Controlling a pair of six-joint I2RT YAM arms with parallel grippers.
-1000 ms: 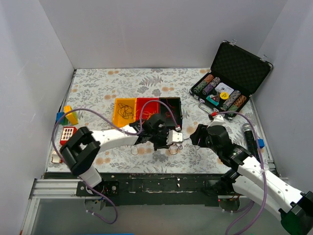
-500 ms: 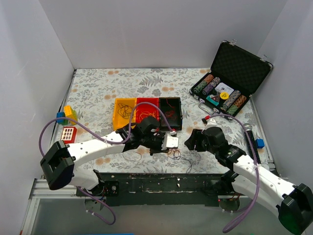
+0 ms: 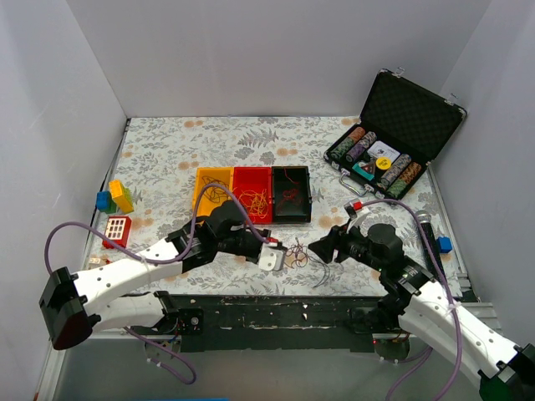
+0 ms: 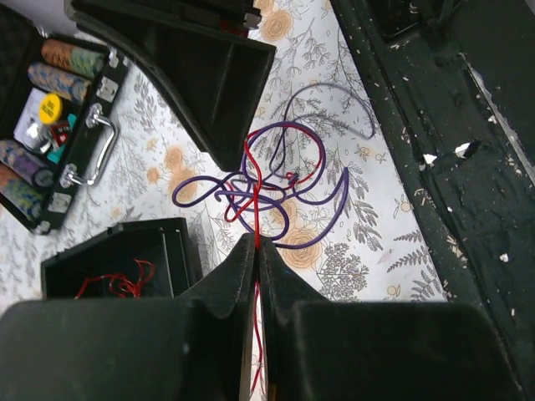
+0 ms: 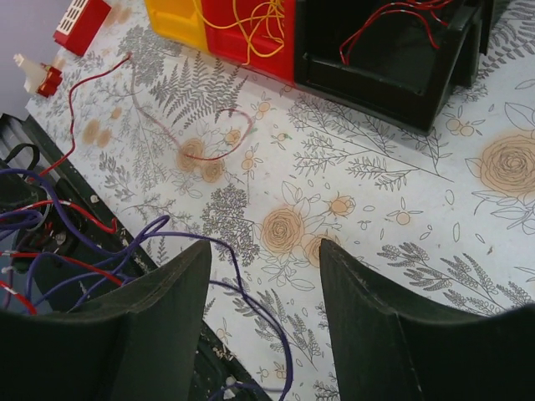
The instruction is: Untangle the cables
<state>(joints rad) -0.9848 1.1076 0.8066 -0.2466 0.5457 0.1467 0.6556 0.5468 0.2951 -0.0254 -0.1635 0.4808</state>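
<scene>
The cables (image 3: 297,253) hang as a small clump of purple and red strands near the table's front edge, between the two grippers. My left gripper (image 3: 278,256) sits just left of the clump. In the left wrist view this gripper (image 4: 257,242) is shut on a red cable (image 4: 253,180) that runs up into loops of purple cable (image 4: 288,180). My right gripper (image 3: 318,249) is just right of the clump and open. In its own view the right gripper (image 5: 263,271) has a purple cable between its fingers, trailing past the left finger.
Yellow (image 3: 213,190), red (image 3: 252,192) and black (image 3: 291,194) bins holding sorted wires stand behind the clump. An open poker chip case (image 3: 401,125) is at the back right. Toy blocks (image 3: 117,196) sit at the left. The black front rail (image 4: 435,125) runs close by.
Both arms have drawn back toward the near edge. The left gripper rose, still pinching the red cable. The clump now hangs between the grippers.
</scene>
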